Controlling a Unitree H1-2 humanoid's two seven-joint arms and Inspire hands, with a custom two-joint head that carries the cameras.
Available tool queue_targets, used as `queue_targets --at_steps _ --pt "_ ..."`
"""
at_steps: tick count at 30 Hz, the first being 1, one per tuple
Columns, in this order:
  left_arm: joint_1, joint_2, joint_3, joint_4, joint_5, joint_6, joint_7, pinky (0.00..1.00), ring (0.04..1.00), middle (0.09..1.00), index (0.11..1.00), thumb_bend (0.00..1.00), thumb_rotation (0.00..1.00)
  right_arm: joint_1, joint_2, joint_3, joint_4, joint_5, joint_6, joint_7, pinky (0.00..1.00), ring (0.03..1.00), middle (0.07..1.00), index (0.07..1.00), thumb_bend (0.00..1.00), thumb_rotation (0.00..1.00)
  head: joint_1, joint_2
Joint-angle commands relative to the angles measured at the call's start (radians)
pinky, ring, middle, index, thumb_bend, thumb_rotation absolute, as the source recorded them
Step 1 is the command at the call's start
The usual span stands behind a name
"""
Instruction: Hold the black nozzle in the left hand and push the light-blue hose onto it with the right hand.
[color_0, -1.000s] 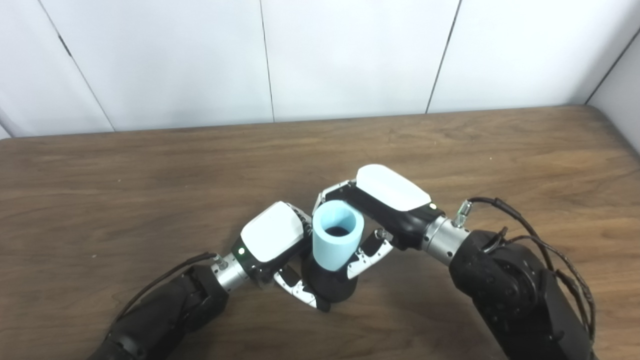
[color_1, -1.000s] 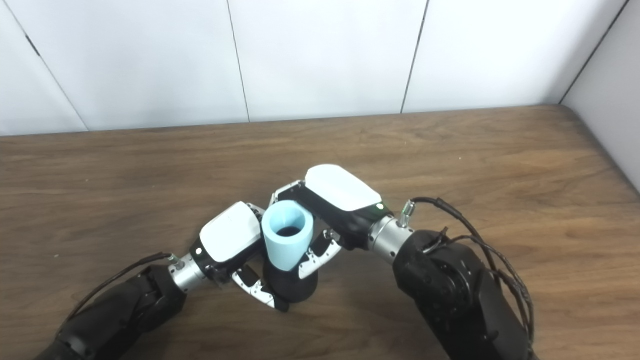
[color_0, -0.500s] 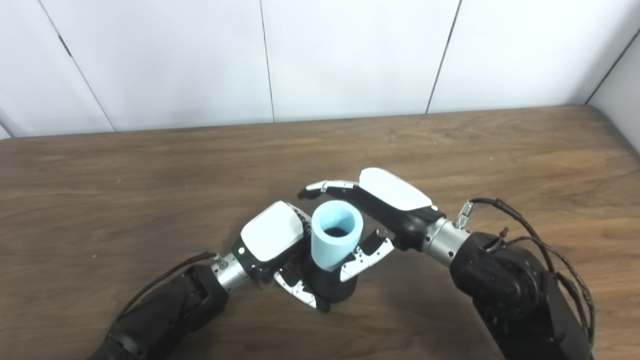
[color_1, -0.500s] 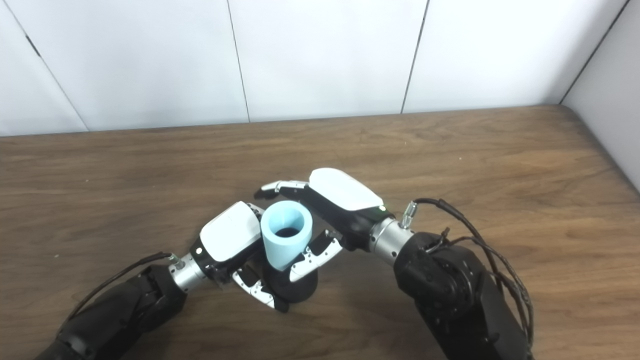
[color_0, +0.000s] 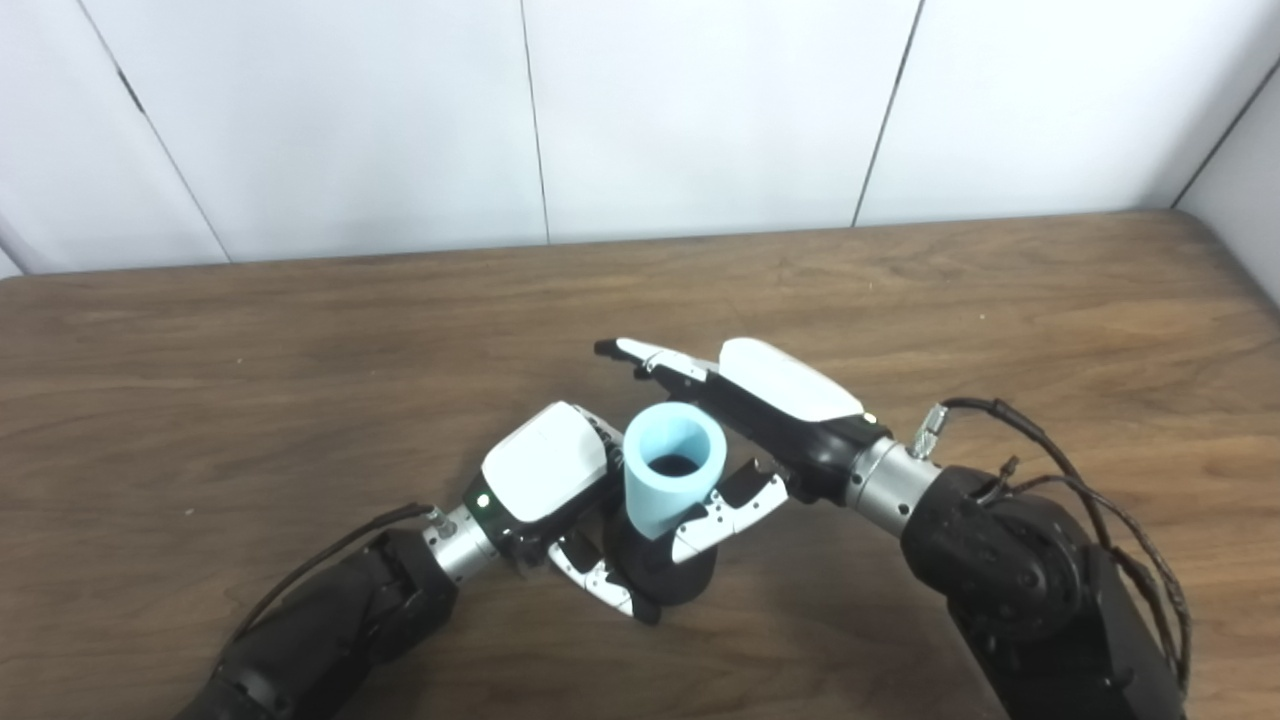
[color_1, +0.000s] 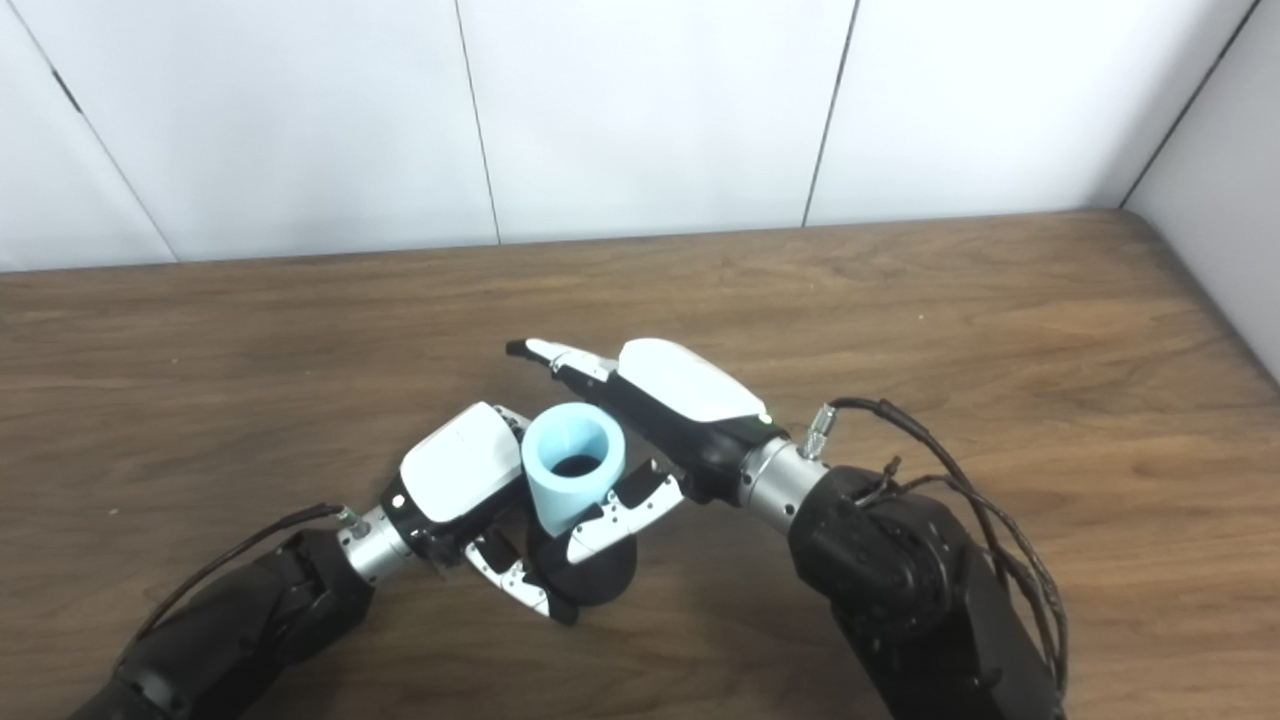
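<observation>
The light-blue hose (color_0: 670, 478) stands upright as a short open tube, seated on the black nozzle (color_0: 662, 579) near the table's front middle. My left hand (color_0: 548, 478) is shut on the black nozzle, its fingers wrapped round the base from the left. My right hand (color_0: 760, 410) is open just right of the hose: its fingers (color_0: 640, 355) stretch out straight behind the tube and its thumb (color_0: 725, 510) lies against the hose's front right side. The nozzle's top is hidden inside the hose.
The brown wooden table (color_0: 300, 350) runs wide on both sides, with white wall panels (color_0: 700, 110) behind it. A cable (color_0: 1010, 425) loops from my right forearm.
My right hand's fingers have uncurled from the hose and now point straight out behind it. The left hand, hose and nozzle have stayed in place.
</observation>
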Motion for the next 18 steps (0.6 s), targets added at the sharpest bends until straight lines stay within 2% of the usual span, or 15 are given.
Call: queue_targets --at_steps 1,5,10,18 --pt "0.089 -0.006 -0.057 0.081 0.026 0.007 -0.043 0.29 0.335 0.379 0.404 0.99 0.19 -0.023 0.004 -0.022 -0.036 0.017 -0.007 -0.025 0.8 0.931 0.982 1.0 1.0 0.47 -0.001 0.0" --pt "0.089 -0.007 -0.058 0.085 0.025 0.007 -0.035 0.27 0.324 0.376 0.4 0.99 0.18 -0.034 -0.001 -0.036 -0.047 0.033 0.013 -0.011 0.83 0.951 0.996 1.0 1.0 0.47 -0.001 -0.001" --pt "0.089 -0.006 -0.062 0.085 0.019 0.007 -0.034 0.27 0.324 0.381 0.416 0.99 0.17 -0.036 -0.003 -0.057 -0.045 0.076 0.02 -0.018 0.81 0.943 1.0 1.0 1.0 0.47 0.0 -0.001" --pt "0.084 -0.011 -0.068 0.103 0.019 0.007 -0.029 0.25 0.301 0.352 0.386 0.99 0.18 -0.04 -0.001 -0.085 -0.047 0.121 0.017 -0.038 0.78 0.919 0.996 1.0 1.0 0.49 -0.001 -0.004"
